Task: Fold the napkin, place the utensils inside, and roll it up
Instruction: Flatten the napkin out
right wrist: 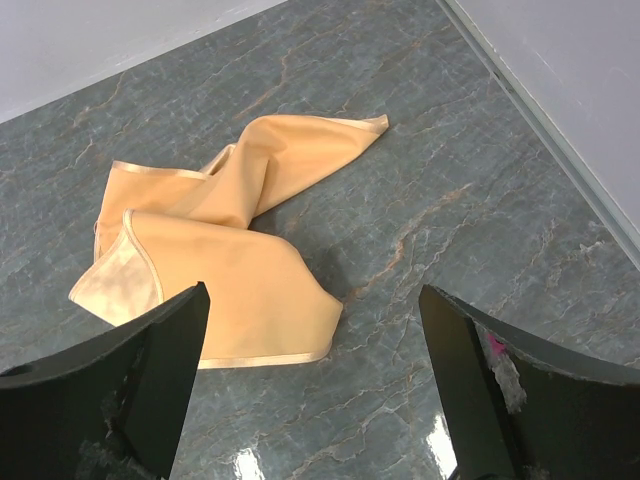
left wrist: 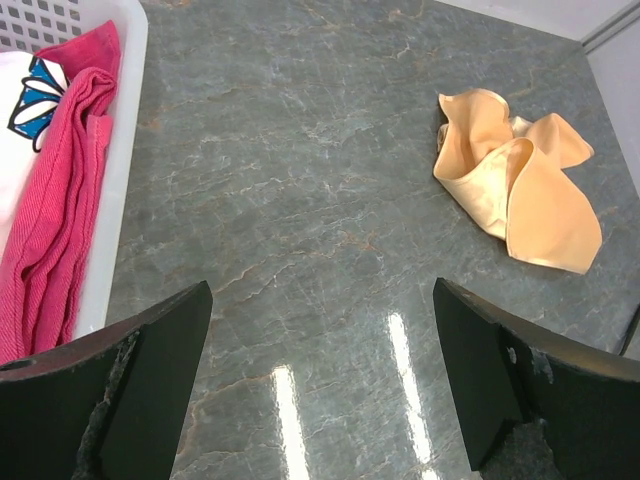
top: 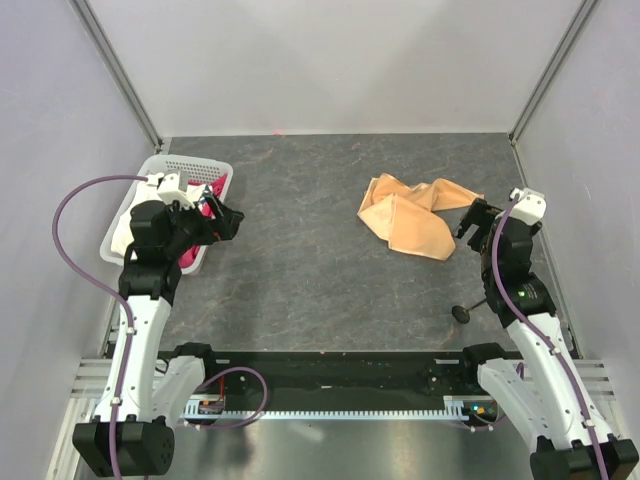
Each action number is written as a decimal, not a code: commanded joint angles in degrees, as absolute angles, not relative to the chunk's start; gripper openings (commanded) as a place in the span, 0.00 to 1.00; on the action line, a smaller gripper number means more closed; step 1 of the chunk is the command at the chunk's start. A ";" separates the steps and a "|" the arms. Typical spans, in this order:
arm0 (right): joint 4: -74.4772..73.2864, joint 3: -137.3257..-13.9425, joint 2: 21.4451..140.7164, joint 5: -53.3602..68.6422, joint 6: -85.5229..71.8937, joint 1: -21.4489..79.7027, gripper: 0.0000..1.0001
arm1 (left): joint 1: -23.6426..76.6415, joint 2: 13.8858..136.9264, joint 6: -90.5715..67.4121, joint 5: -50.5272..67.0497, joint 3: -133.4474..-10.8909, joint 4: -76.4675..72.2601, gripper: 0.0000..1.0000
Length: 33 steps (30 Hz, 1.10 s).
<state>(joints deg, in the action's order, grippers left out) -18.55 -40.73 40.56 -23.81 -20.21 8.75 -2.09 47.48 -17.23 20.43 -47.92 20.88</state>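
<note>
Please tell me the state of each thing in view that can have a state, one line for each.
napkin: crumpled, not folded, lying on the table.
spoon: lying on the table, apart from the napkin.
basket: holds a pink-red cloth and a white cloth.
left gripper: jaws open, empty.
right gripper: jaws open, empty.

**Bright, even light; glare betw. jaws**

Overhead light, soft shadows. Wrist views: white glare streaks on table [left wrist: 285,400] betw. the jaws. Fingers [left wrist: 130,400] dark, slightly soft-focus. Beyond jaws napkin [right wrist: 230,270] sharp, w/ thin shadow under folds.
</note>
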 commanded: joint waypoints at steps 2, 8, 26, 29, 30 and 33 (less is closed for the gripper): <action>-18.90 -43.68 40.96 -23.29 -20.39 8.61 0.95 | -2.20 47.20 -18.28 18.81 -50.19 19.95 1.00; -18.90 -43.86 41.75 -21.01 -19.60 8.70 0.95 | -2.20 46.49 -17.84 18.37 -49.66 19.95 1.00; -18.81 -58.53 82.31 -21.18 -18.90 33.13 0.75 | -0.70 49.31 -16.00 20.13 -49.04 21.18 0.93; -19.68 -61.52 89.27 -23.99 -19.51 34.45 0.72 | -0.62 49.57 -16.00 20.13 -49.04 21.44 0.93; -19.95 -62.05 90.60 -25.30 -19.77 34.54 0.70 | -0.70 49.66 -16.00 20.13 -49.04 21.36 0.93; -20.57 -63.71 95.00 -27.94 -19.86 34.72 0.66 | 1.04 49.83 -16.08 20.13 -49.04 21.53 0.93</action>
